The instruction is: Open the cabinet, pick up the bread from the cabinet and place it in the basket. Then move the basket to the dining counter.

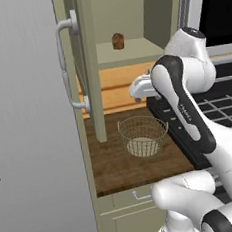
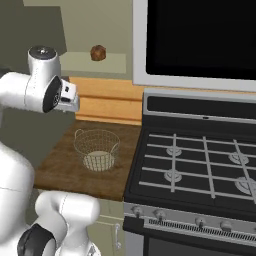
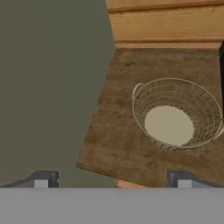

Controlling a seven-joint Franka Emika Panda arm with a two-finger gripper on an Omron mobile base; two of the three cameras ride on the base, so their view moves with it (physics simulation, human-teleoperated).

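Gripper (image 3: 113,179) tips cropped; jaws wide

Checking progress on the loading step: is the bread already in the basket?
No: the bread sits on the open cabinet shelf, while the basket below holds nothing.
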